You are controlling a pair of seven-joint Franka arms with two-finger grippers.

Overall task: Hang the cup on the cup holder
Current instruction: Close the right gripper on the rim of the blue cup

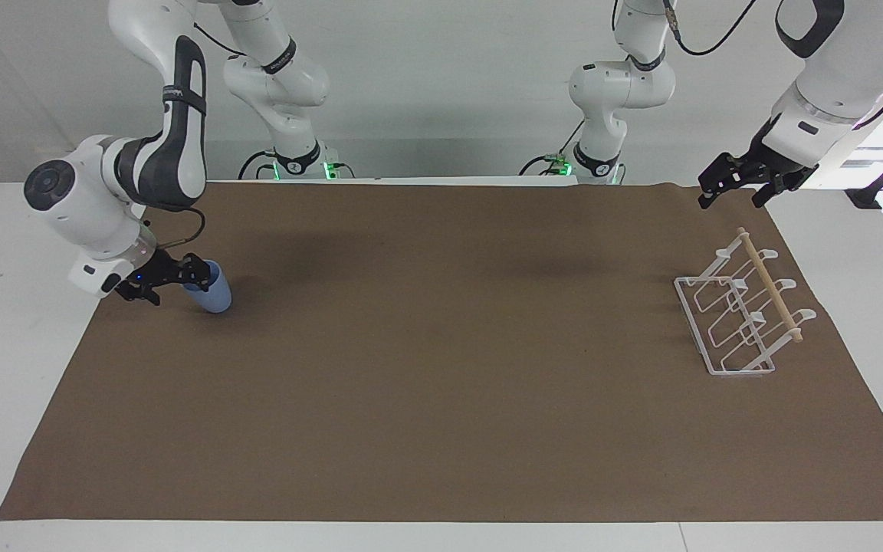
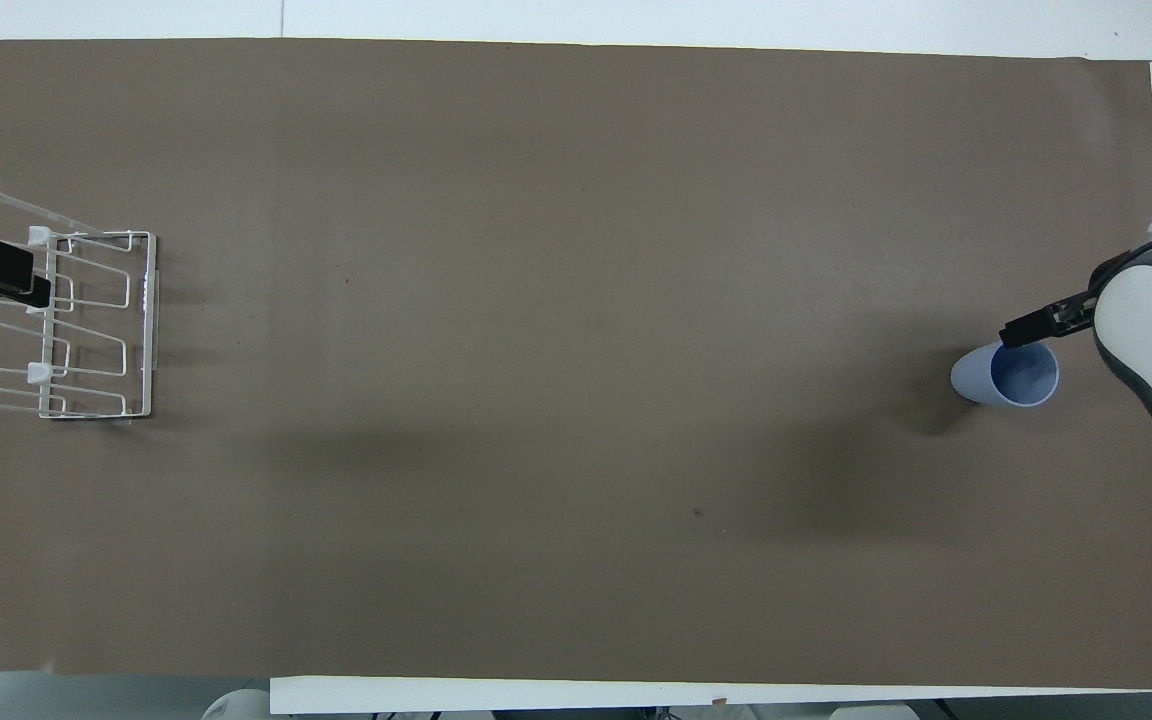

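Brown paper [image 1: 441, 368] is covering most of the white table [image 1: 12, 322] on which both arms are working. Toward the right arm's end of the table, the light-blue cup [image 1: 214, 290] is standing upright on the paper with its mouth up. The right gripper [image 1: 179, 274] is sitting low at the cup's rim, its fingers spread on either side of the rim and not yet clamped on it; in the overhead view one dark finger [image 2: 1031, 324] is lying across the cup's [image 2: 1004, 375] edge farther from the robots. Toward the left arm's end, well apart from the cup, the white wire cup holder [image 1: 740, 310] is standing with its wooden dowel [image 1: 769, 285] across the top and no cup on it. The left gripper [image 1: 736, 188] is waiting in the air, fingers parted and holding nothing, over the paper's edge near the cup holder.
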